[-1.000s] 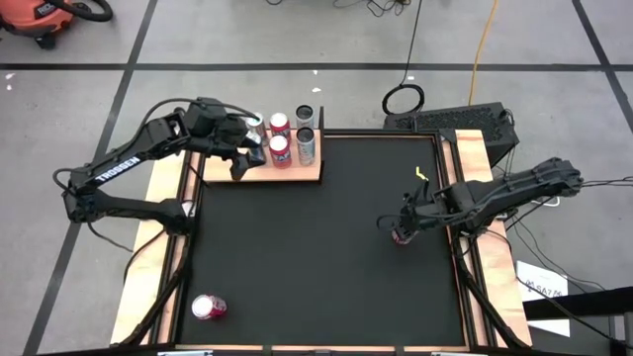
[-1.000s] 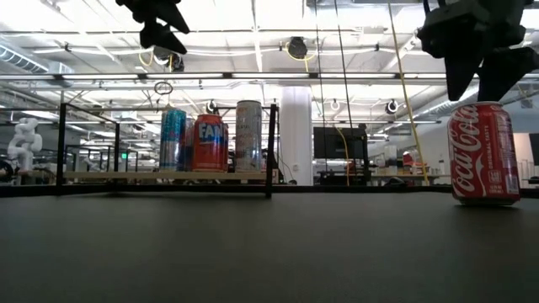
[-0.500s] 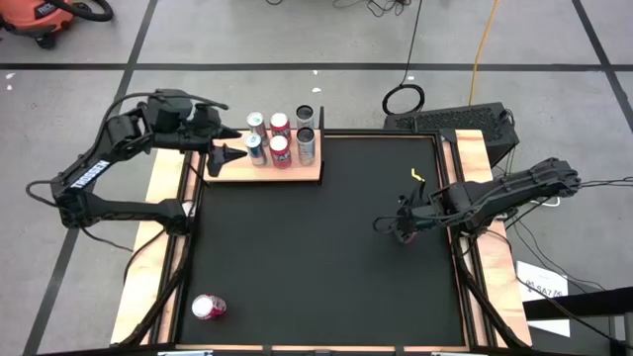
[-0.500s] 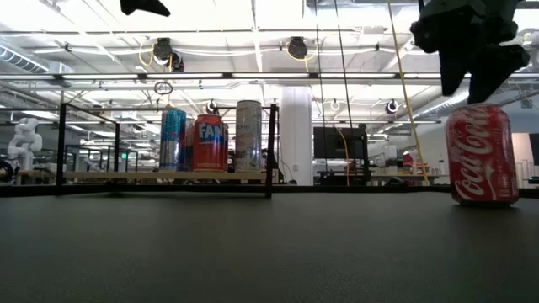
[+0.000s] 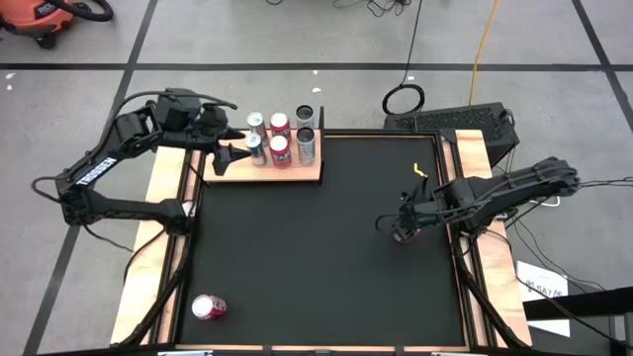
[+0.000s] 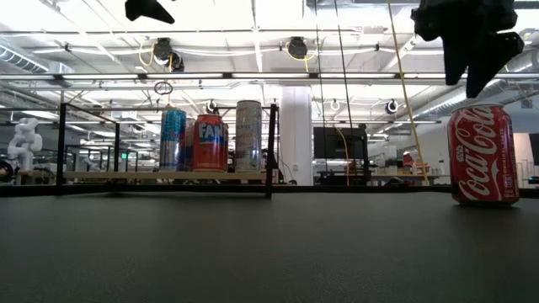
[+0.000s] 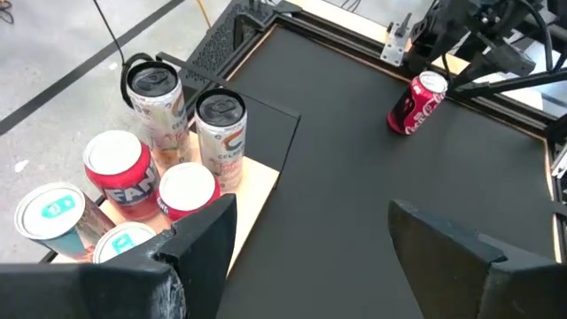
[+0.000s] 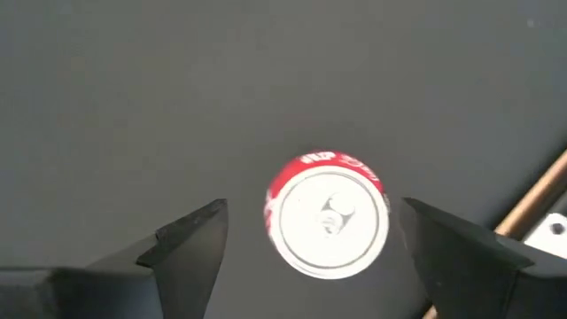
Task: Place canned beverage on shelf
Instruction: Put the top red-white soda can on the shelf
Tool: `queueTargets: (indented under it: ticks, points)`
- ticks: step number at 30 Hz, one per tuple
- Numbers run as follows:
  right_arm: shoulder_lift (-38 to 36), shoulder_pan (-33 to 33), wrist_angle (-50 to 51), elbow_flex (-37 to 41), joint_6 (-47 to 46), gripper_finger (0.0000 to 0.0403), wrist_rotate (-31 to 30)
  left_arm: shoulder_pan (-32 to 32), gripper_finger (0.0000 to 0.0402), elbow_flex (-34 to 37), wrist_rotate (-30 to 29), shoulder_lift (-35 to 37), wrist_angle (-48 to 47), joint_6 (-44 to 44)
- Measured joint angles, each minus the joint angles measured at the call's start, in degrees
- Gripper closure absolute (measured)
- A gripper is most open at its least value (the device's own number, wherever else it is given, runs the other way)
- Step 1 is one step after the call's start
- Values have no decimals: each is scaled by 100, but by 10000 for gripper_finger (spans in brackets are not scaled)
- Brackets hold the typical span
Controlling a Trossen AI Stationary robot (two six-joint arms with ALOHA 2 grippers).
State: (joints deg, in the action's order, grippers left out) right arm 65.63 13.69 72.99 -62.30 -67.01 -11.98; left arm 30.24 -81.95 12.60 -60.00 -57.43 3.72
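A red Coca-Cola can point(image 6: 482, 156) stands upright on its base on the black mat near the table's right edge point(image 5: 404, 235). My right gripper point(image 6: 470, 80) hangs open just above it, a finger on either side of the can's top point(image 8: 328, 215), touching nothing. Several cans point(image 5: 280, 138) stand on the wooden shelf point(image 5: 297, 174) at the far left. My left gripper point(image 5: 224, 156) is open and raised beside the shelf's left end, nothing between its fingers point(image 7: 310, 239).
Another red can point(image 5: 209, 308) sits on the mat near the front left corner. The shelf's black rail posts point(image 6: 271, 151) stand at its ends. Wooden strips point(image 5: 485, 227) edge the table on both sides. The middle of the mat point(image 5: 316, 247) is bare.
My left gripper has drawn back from the cans on the shelf toward the table's left edge and gone up, still open. My right gripper has risen a little above the Coca-Cola can and turned about its own axis; the can stands where it was.
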Motion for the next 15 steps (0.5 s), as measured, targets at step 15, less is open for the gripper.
queueTargets:
  ticks: [15]
  points:
    - [1031,-9,417,2,-1124,36,288,-1,114,4,45,-264,278,36]
